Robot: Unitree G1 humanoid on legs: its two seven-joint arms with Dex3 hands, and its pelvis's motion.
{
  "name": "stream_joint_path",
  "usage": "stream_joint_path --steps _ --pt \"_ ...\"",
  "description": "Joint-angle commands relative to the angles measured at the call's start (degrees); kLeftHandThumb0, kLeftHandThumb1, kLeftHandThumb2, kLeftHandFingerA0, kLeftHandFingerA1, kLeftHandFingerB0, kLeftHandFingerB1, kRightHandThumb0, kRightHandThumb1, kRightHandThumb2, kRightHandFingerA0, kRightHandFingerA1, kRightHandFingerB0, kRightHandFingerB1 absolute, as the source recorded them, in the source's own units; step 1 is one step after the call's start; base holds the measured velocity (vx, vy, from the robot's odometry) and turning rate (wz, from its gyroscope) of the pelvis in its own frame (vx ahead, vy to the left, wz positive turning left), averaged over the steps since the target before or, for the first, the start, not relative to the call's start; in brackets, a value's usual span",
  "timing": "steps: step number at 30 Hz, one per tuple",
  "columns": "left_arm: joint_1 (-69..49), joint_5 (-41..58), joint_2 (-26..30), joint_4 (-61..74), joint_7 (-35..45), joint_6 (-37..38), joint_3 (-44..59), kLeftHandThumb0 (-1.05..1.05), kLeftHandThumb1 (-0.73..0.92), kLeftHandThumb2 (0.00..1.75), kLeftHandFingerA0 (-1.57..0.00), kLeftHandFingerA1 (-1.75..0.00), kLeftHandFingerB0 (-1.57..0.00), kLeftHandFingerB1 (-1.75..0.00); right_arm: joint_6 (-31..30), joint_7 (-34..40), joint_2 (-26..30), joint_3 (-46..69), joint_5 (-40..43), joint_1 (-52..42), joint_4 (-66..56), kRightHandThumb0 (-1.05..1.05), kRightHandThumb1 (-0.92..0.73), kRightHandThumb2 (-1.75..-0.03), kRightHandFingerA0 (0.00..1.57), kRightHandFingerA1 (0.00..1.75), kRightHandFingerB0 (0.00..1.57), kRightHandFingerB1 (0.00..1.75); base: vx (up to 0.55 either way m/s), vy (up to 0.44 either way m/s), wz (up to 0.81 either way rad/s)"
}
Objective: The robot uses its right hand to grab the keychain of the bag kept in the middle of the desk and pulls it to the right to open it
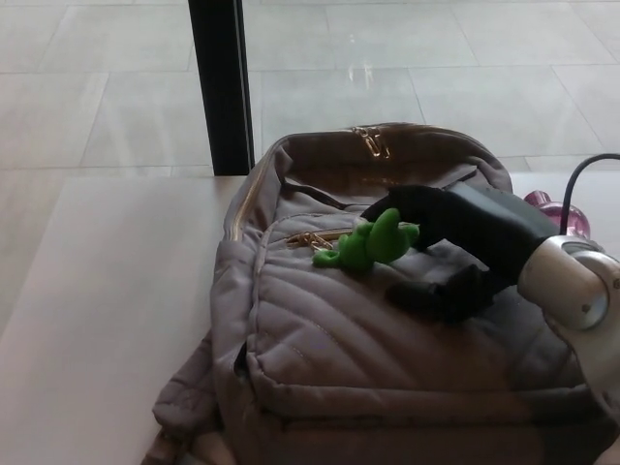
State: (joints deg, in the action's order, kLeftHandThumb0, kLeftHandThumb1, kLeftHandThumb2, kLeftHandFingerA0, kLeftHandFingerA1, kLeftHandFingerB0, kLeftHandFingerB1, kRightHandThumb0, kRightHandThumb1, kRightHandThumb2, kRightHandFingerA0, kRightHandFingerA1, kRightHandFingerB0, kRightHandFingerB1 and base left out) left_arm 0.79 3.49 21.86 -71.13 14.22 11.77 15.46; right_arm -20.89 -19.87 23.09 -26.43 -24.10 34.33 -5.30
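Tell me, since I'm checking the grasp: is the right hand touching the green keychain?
Touching. In the head view the right hand has its upper fingers pressed against the back of the green keychain on the bag, with no gap between them.

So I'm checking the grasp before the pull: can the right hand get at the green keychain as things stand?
Probably yes. The right hand lies on the bag right beside the green keychain, its upper finger touching the figure. Nothing lies between them, though a closed grip isn't visible yet.
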Motion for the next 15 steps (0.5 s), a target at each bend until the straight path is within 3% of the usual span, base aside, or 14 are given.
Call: stream_joint_path --steps 1,8,10,13,14,15 --pt "-0.31 0.05 0.14 -0.25 -0.87 1.43 -0.14 -0.54 0.67 0.6 -0.64 -0.55 -0.53 -0.44 2.07 0.26 -1.63 -0.35 -1.58 -1.08 1.41 -0.64 -0.62 -0.59 0.71 0.65 0.45 0.43 0.0 0.0 0.0" --pt "-0.54 0.42 -0.05 -0.28 0.01 2.16 0.09 -0.58 0.69 0.61 -0.64 -0.55 -0.51 -0.45 0.93 0.54 -3.03 -0.28 -3.78 -1.94 0.36 -0.57 -0.66 -0.61 0.88 0.74 0.47 0.42 0.0 0.0 0.0" --pt "-0.44 0.24 -0.11 -0.23 -0.29 2.03 -0.1 -0.58 0.72 0.62 -0.65 -0.56 -0.5 -0.44 0.02 0.26 -3.25 -0.5 -4.62 -2.3 -0.28 -0.44 -0.66 -0.6 1.01 0.78 0.52 0.41 0.0 0.0 0.0" --pt "-0.58 0.2 -0.1 -0.1 0.05 2.17 -0.27 -0.59 0.73 0.62 -0.63 -0.56 -0.49 -0.44 0.49 0.28 -3.46 -0.03 -4.43 -2.77 -0.43 -0.38 -0.68 -0.61 1.04 0.84 0.56 0.43 0.0 0.0 0.0" --pt "-0.63 0.55 -0.19 0.01 0.28 2.25 -0.04 -0.6 0.75 0.62 -0.64 -0.55 -0.49 -0.44 1.54 1.03 -3.68 0.52 -3.96 -3.39 -0.58 -0.3 -0.71 -0.65 1.11 1.04 0.71 0.51 0.0 0.0 0.0" --pt "-0.45 1.2 -0.29 -0.32 0.92 2.13 0.53 -0.61 0.76 0.63 -0.64 -0.58 -0.49 -0.45 1.42 1.02 -3.52 0.31 -4.67 -3.4 -0.85 -0.28 -0.72 -0.68 1.07 1.32 0.88 0.61 0.0 0.0 0.0"
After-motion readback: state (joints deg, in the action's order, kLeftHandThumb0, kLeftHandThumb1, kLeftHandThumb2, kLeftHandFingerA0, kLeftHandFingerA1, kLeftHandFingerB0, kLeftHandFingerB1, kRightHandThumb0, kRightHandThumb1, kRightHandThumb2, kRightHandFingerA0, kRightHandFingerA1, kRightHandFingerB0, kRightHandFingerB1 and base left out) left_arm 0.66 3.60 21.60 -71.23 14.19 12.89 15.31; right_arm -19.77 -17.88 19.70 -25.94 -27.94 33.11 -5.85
